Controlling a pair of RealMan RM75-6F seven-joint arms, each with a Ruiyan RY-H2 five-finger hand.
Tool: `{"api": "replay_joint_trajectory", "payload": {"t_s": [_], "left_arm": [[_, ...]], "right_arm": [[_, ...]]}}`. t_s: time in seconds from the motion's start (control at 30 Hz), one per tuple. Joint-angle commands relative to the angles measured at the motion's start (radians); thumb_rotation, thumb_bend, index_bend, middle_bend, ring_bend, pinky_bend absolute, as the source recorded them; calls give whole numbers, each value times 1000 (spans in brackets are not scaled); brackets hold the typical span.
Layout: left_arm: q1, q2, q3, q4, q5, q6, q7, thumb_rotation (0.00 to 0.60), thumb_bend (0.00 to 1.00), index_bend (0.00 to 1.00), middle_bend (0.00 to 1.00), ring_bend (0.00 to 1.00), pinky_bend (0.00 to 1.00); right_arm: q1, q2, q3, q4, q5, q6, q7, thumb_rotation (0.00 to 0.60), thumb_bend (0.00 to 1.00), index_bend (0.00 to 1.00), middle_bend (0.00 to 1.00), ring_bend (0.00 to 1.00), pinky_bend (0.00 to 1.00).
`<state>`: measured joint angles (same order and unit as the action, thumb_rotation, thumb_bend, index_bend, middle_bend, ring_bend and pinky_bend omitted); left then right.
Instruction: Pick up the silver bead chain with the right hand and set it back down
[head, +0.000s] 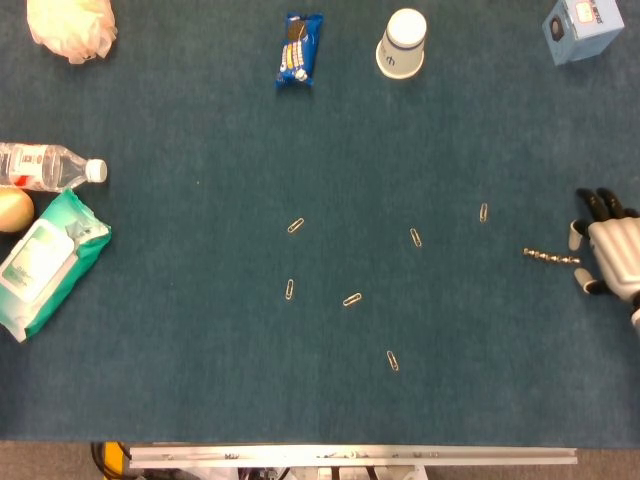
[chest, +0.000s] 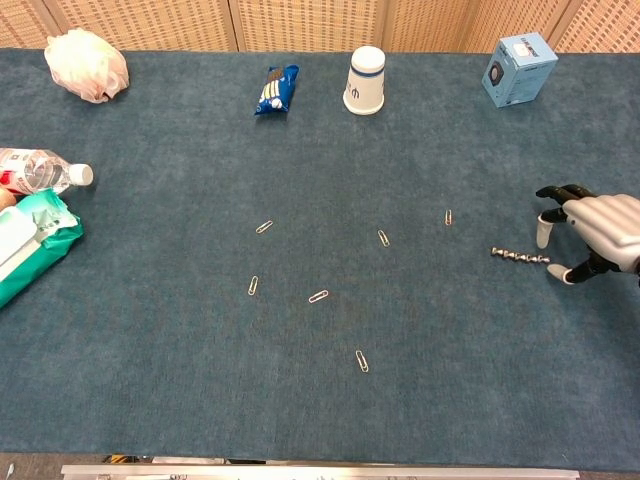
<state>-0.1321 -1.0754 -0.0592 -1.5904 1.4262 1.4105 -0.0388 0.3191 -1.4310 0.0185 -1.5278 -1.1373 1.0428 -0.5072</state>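
Note:
The silver bead chain (head: 550, 257) (chest: 519, 257) lies stretched out flat on the blue cloth at the right side. My right hand (head: 607, 255) (chest: 593, 229) hovers at the chain's right end, palm down, fingers spread on either side of that end. It holds nothing; whether a fingertip touches the chain I cannot tell. My left hand shows in neither view.
Several paper clips (head: 352, 299) are scattered mid-table. At the back stand a white paper cup (head: 402, 43), a blue snack packet (head: 298, 48) and a blue box (head: 580, 28). At the left lie a bottle (head: 48, 167), a wipes pack (head: 45, 260) and a crumpled bag (head: 70, 27).

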Motion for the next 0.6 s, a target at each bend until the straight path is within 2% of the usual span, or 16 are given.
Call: {"api": "replay_joint_trajectory", "payload": {"t_s": [0.03, 0.6], "left_arm": [[1, 0, 0, 0, 0, 1, 0, 600, 448, 367, 379, 305, 441], [4, 1, -1, 0, 3, 5, -3, 600, 447, 367, 379, 305, 441]], "right_arm": [[6, -7, -3, 4, 9, -3, -12, 600, 255, 477, 90, 36, 277], [22, -30, -13, 8, 26, 13, -46, 600, 272, 486, 95, 36, 277]]}}
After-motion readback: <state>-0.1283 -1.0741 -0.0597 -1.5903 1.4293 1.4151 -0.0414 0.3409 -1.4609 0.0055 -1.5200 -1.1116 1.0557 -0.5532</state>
